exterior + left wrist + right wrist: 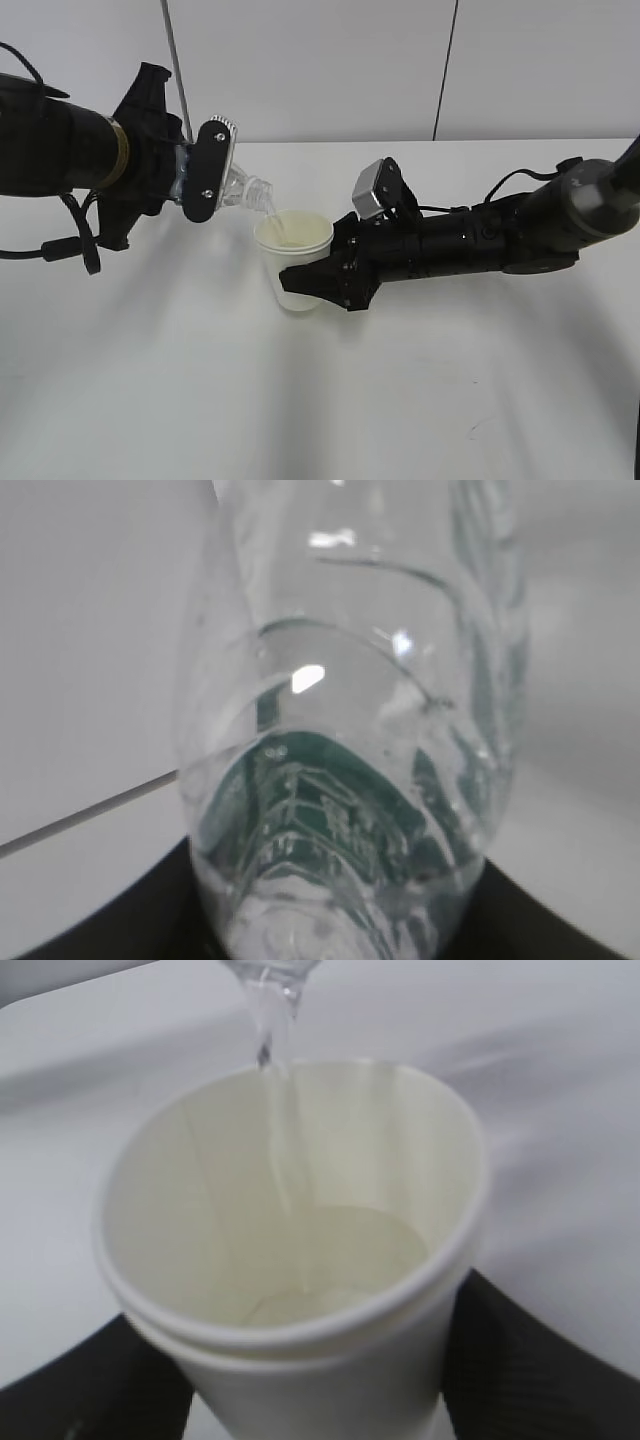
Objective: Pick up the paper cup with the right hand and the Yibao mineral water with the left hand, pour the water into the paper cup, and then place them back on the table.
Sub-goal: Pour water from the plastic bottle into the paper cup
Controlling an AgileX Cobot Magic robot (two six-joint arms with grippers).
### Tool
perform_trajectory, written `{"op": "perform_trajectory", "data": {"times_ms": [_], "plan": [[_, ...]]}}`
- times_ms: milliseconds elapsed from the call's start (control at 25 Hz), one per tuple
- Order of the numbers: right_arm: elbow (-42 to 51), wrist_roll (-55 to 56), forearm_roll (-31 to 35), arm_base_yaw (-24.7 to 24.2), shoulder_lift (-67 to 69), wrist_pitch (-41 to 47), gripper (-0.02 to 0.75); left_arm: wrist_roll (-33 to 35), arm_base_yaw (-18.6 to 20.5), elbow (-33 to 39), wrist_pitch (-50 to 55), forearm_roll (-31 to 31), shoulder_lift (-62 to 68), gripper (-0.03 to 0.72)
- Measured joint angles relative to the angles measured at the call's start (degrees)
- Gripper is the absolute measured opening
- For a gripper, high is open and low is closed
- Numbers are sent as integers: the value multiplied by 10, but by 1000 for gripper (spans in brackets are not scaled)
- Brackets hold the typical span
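Observation:
My left gripper point(205, 175) is shut on the Yibao mineral water point(243, 191), a clear ribbed bottle tilted neck-down to the right. A thin stream of water runs from its mouth into the paper cup point(294, 262). My right gripper point(315, 283) is shut on the cream-white cup and holds it upright just above the table point(320, 400). In the left wrist view the bottle point(350, 730) fills the frame, its green label low between the jaws. In the right wrist view the cup point(290, 1260) has some water at its bottom, the stream point(270, 1030) falling inside its far rim.
A thin metal rod point(177, 70) rises behind the left arm. A dark vertical seam point(445, 70) runs down the back wall. Cables point(70, 240) hang from the left arm over the table's left side.

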Motion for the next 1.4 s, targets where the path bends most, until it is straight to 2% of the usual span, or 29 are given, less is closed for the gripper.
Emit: {"op": "perform_trajectory", "data": {"times_ms": [1080,1400], "plan": [[0,0,-2,0,0,1,521,-31,-4,0,-2,6,0,347],[0,0,-1,0,0,2,521,-138,-4,0,-10,6,0,347]]}}
